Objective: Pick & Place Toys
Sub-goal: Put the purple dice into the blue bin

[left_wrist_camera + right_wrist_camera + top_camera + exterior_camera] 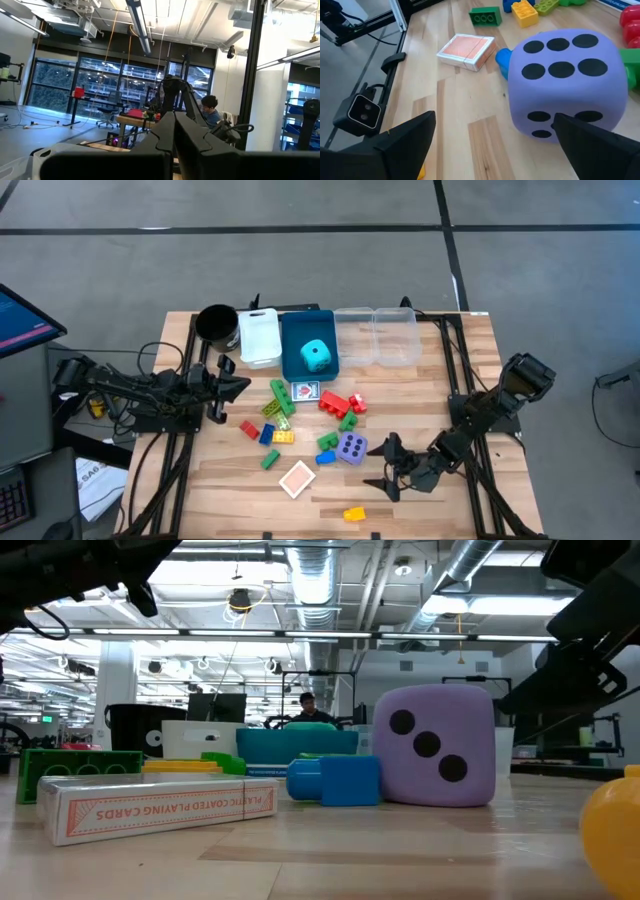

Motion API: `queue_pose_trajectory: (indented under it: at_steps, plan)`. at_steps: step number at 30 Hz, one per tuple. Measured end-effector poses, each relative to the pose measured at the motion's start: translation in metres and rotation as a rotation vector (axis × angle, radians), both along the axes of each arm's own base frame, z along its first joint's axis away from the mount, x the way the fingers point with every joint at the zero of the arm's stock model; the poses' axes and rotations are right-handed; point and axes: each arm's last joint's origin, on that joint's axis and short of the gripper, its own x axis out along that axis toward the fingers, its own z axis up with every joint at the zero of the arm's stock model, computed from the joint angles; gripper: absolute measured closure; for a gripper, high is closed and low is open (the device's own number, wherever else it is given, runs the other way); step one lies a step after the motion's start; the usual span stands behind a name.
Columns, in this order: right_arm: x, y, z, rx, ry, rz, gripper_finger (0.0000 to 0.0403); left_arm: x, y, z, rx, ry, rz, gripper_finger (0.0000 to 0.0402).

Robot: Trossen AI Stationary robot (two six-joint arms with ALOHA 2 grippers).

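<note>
While the right gripper [385, 468] is held low over the table with its fingers spread wide and empty, the purple die [351, 447] is seen just ahead of it, a card pack [297, 478] beyond. The left gripper [243, 383] is kept closed beside the black cup [215, 323].

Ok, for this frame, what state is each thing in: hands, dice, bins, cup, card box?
left hand: shut, empty, beside the cup
right hand: open, empty, near purple die
soft purple die: on table, six up
soft cyan die: inside blue plastic bin
clear plastic bins: empty
black cup: upright
red-backed playing-card box: lying flat
</note>
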Motion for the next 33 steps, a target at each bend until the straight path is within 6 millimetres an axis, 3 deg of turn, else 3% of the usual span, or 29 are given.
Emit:
queue_pose_trajectory:
  at_steps: [21, 33]
  plan:
    - [-0.005, -0.006, -0.009, -0.12, 0.081, -0.011, 0.0003, 0.0, 0.0, -0.001, -0.001, 0.006, 0.003, 0.0399]
    - [-0.001, -0.014, -0.007, -0.179, 0.024, -0.137, 0.0003, 0.001, 0.0, -0.002, -0.035, 0.019, -0.016, 0.0399]
